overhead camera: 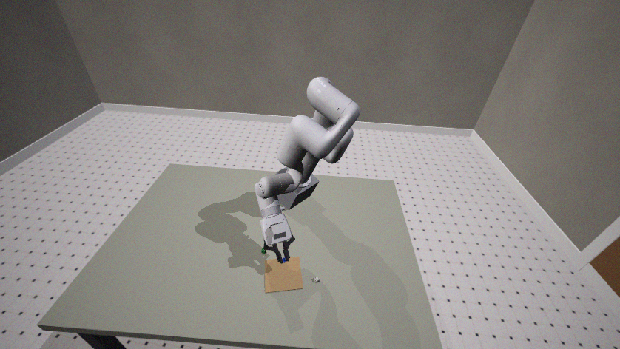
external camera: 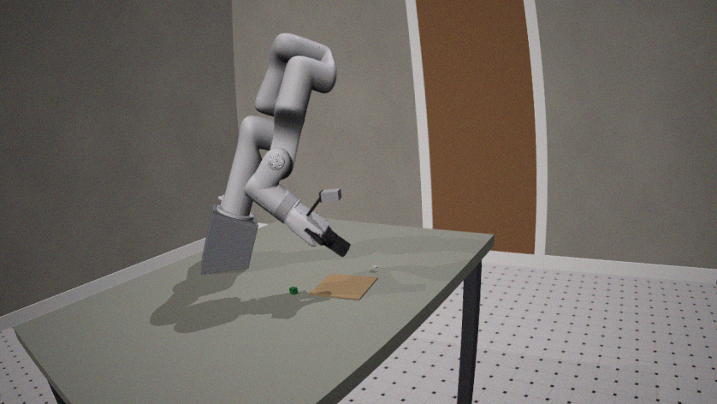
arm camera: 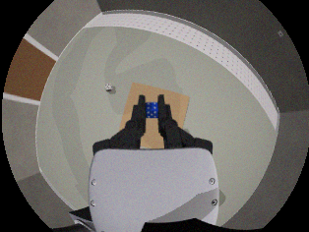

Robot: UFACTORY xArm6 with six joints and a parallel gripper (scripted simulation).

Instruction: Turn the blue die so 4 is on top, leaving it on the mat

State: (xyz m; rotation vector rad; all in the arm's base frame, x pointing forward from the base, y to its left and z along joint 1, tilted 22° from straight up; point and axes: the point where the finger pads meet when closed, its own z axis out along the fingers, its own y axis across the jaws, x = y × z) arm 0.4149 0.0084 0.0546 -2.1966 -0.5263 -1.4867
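My gripper (arm camera: 152, 102) is shut on the blue die (arm camera: 153, 110), held between the black fingertips in the wrist view. The die also shows as a blue speck at the fingertips in the top view (overhead camera: 283, 260). The arm is tilted, and the gripper (external camera: 340, 247) hangs well above the table, over the tan mat (external camera: 344, 286). The mat lies flat on the table (overhead camera: 282, 275) and shows under the fingers in the wrist view (arm camera: 157, 115). I cannot read the die's faces.
A green die (overhead camera: 263, 250) lies on the table just off the mat's back left corner, and it also shows in the exterior view (external camera: 293, 289). A white die (overhead camera: 317, 279) lies on the table right of the mat, and also in the wrist view (arm camera: 107, 87).
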